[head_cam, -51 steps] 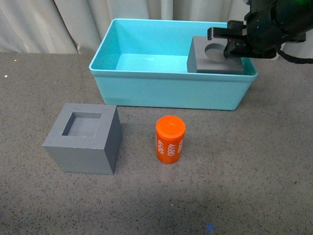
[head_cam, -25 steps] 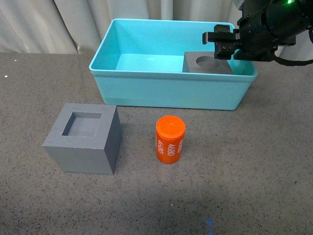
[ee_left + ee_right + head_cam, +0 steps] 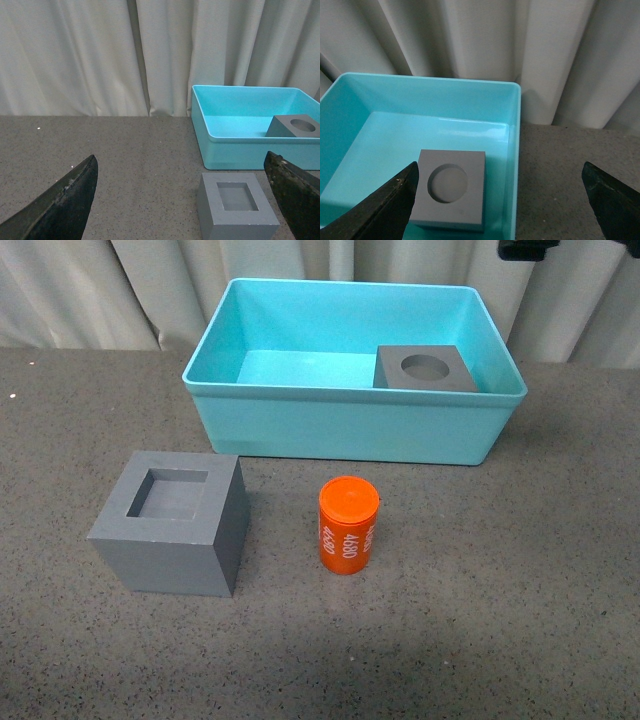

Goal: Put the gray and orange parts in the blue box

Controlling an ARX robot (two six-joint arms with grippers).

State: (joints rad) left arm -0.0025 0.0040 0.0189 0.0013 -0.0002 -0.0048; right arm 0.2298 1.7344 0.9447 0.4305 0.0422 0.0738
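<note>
A large turquoise-blue plastic bin (image 3: 350, 435) stands toward the far edge of the dark speckled worktop (image 3: 500, 600). Inside it, in its right part, a matte gray cube with a round recess (image 3: 455, 376) rests flat with the recess facing up. A matte gray cube with a square recess (image 3: 175, 540) sits toward the near left corner. Near the worktop's middle, a small orange cylinder printed "4680" (image 3: 348, 525) stands upright, well apart from that cube. The left gripper (image 3: 180, 157) has its fingers spread wide and holds nothing. The right gripper (image 3: 500, 165) hangs above the bin, fingers likewise apart and empty.
</note>
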